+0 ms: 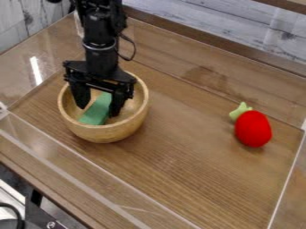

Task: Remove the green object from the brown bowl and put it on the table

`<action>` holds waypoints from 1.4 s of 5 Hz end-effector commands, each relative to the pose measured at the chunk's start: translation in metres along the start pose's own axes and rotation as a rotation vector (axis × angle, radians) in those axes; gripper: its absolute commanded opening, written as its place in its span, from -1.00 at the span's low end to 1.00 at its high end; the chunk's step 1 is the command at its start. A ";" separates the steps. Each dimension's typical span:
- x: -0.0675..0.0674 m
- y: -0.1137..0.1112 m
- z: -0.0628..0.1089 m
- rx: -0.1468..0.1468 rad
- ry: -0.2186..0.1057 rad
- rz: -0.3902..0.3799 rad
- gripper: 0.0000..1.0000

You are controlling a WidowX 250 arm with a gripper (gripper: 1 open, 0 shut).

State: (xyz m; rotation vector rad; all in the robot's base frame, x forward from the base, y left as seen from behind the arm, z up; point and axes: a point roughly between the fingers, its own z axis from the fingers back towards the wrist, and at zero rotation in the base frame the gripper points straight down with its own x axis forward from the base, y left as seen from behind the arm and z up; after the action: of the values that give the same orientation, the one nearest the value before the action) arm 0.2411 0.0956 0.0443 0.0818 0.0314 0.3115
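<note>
Wood-grain table [180, 134] w/ clear acrylic walls; gripper [97, 106] open inside brown bowl [129, 123].

I see my one black arm reaching down from the top left of the view, its wrist section upright and cables running along it. At the bottom hangs my gripper [97, 102], pointing straight down. Its two dark fingers [77, 97] are spread wide apart, one to the left and one to the right, with a clear gap between them. A flat black crossbar joins the fingers at their tops. The fingertips sit low, on the left side of the scene, toward the far half.
</note>
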 end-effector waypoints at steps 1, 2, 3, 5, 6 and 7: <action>0.009 0.001 0.002 -0.001 -0.046 -0.066 1.00; 0.009 0.004 -0.003 -0.010 -0.050 -0.023 1.00; 0.009 0.008 -0.006 -0.018 -0.055 0.019 1.00; 0.015 0.015 0.009 -0.037 -0.076 -0.053 1.00; 0.016 0.011 0.004 -0.037 -0.083 0.022 1.00; 0.017 0.006 -0.001 -0.031 -0.083 0.091 1.00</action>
State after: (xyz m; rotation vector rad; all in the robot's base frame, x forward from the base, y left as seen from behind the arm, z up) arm 0.2513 0.1054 0.0375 0.0592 -0.0336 0.4002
